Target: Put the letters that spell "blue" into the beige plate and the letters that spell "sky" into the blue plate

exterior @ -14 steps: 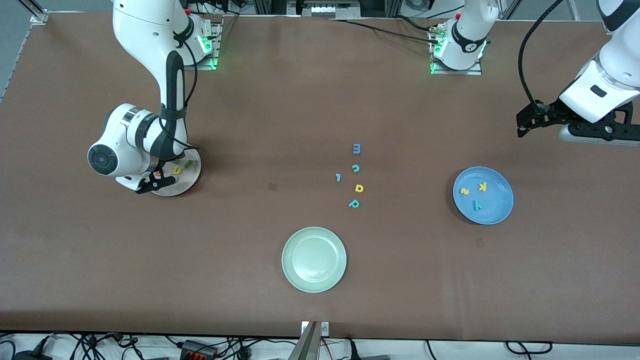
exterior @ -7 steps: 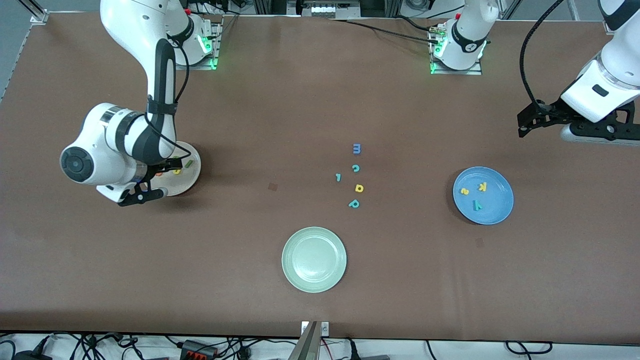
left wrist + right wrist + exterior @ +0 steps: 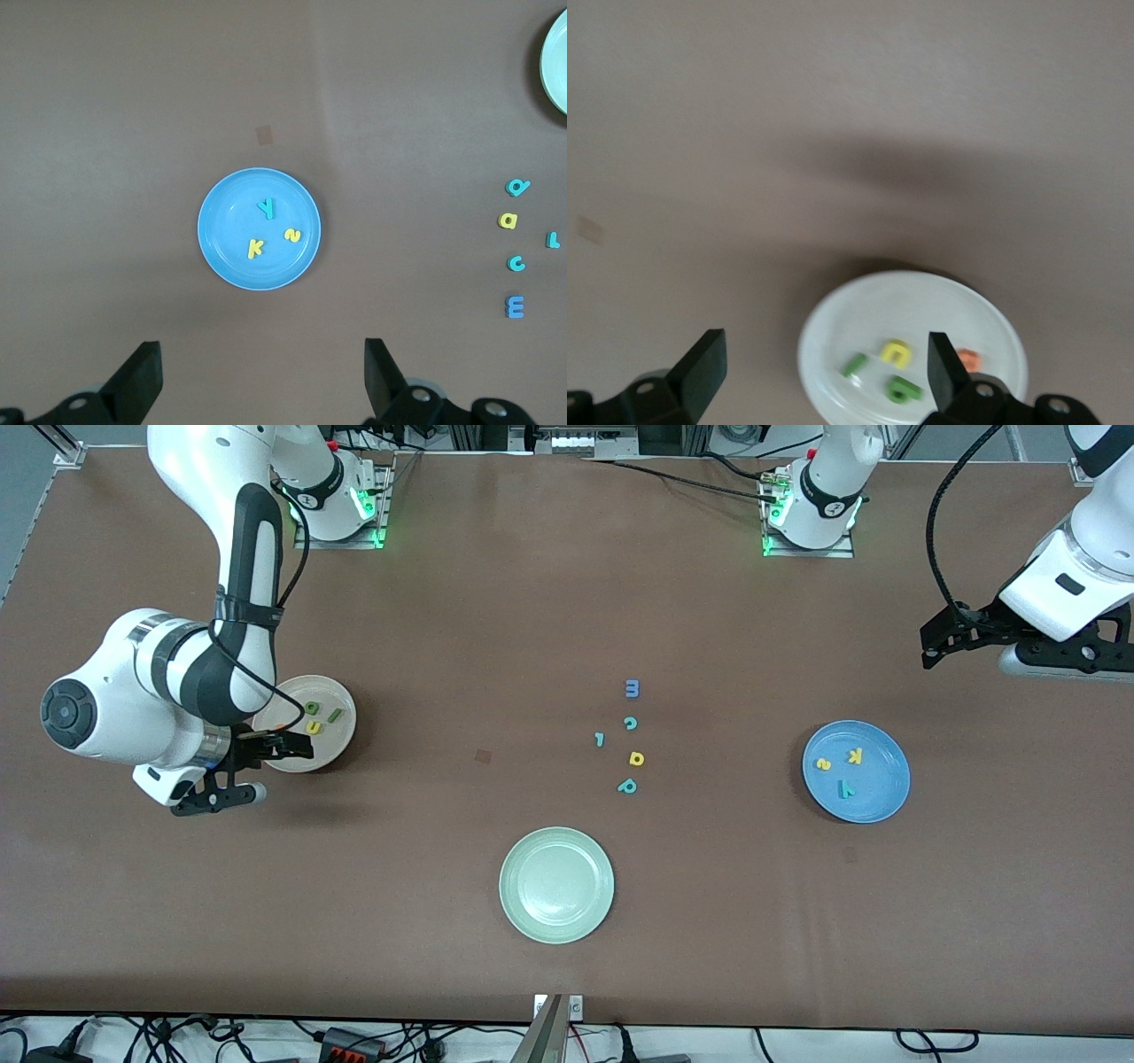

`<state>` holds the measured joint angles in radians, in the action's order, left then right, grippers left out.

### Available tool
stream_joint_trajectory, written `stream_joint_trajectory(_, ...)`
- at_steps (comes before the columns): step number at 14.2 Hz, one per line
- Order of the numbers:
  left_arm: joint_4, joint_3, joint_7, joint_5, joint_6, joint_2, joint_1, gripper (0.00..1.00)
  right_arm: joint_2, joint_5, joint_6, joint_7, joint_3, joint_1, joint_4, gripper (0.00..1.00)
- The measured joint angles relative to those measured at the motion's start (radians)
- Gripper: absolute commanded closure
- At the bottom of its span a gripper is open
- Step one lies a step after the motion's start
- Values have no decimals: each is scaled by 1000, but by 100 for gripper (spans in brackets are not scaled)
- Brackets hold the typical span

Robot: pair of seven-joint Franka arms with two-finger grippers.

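The beige plate lies toward the right arm's end of the table and holds green "b", dark green "l" and yellow "u". The right wrist view shows orange "e" in it too. My right gripper hangs open and empty over that plate's rim. The blue plate holds yellow "s", yellow "k" and teal "y". My left gripper waits open, high over the table beside the blue plate.
A pale green plate lies near the front edge. Loose letters sit mid-table: blue "m", teal "c", a teal hooked piece, yellow "a" and teal "p".
My right gripper opened fully, left the orange "e" in the beige plate and rose off it toward the table's end. The left arm has barely moved.
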<state>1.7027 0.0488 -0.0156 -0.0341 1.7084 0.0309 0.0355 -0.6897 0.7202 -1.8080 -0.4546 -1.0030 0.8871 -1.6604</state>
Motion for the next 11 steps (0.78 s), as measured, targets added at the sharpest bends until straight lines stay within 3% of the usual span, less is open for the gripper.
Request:
stream_joint_trajectory(3, 0, 0, 0, 0, 0, 0, 0, 0, 108, -185, 0, 208, 238, -165, 89, 0)
stream_joint_trajectory(8, 0, -1, -2, 0, -35, 0, -3, 0, 338, -606, 8, 469, 708, -496, 178, 0)
stream_joint_trajectory(11, 0, 2, -2, 0, -41, 0, -2, 0, 396, -713, 12, 475, 911, -714, 211, 0)
